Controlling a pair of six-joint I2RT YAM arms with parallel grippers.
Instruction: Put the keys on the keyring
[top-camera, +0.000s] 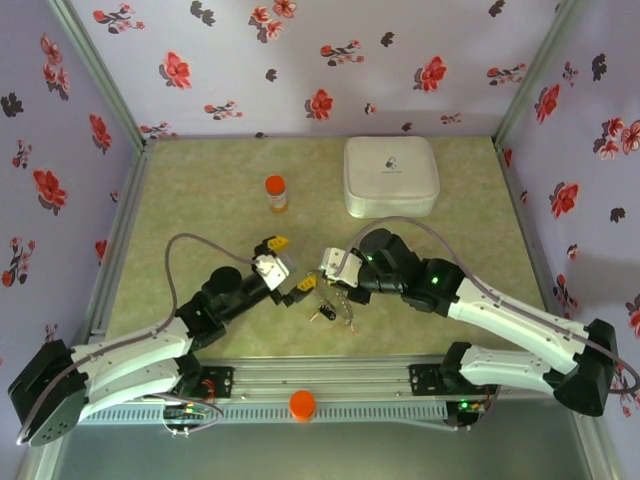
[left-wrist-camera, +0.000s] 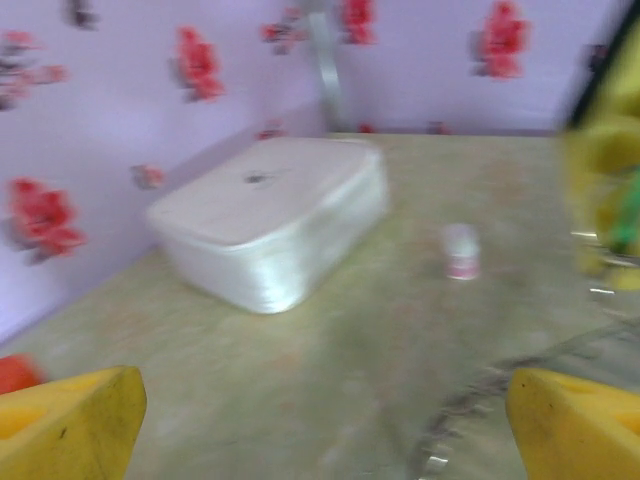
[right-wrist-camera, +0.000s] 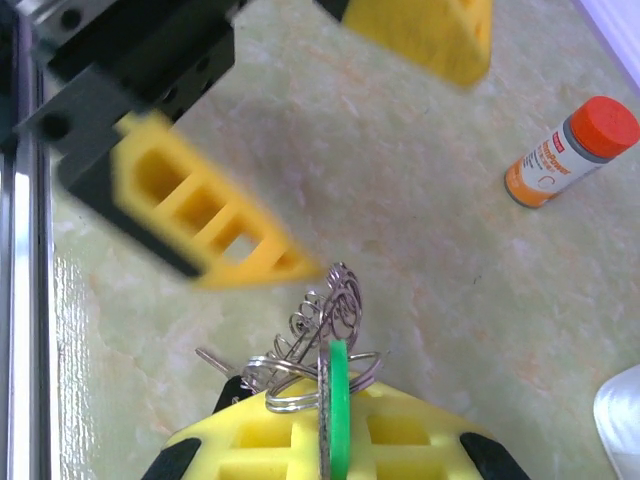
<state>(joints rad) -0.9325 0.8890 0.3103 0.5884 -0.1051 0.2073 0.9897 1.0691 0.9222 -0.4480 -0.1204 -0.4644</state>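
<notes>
Top: see left yellow-fingered gripper (top-camera: 289, 265) spread, facing right gripper (top-camera: 325, 273). Left wrist: wide-apart fingers (left-wrist-camera: 70, 425), nothing between. Right wrist: pinching green plastic-headed key (right-wrist-camera: 335, 385), grey coiled-wire keyring (right-wrist-camera: 322, 305) bunched above. Could lose coil if snagged sideways.

White case (left-wrist-camera: 270, 225), cap (left-wrist-camera: 462, 252) (blurred), left gripper (left-wrist-camera: 322, 428) spread

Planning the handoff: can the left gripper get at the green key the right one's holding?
Probably yes. The left gripper is open and sits close beside the right gripper, which pinches the green key with wire rings sticking out toward it. Nothing stands between them. The rings would likely meet it first.
</notes>
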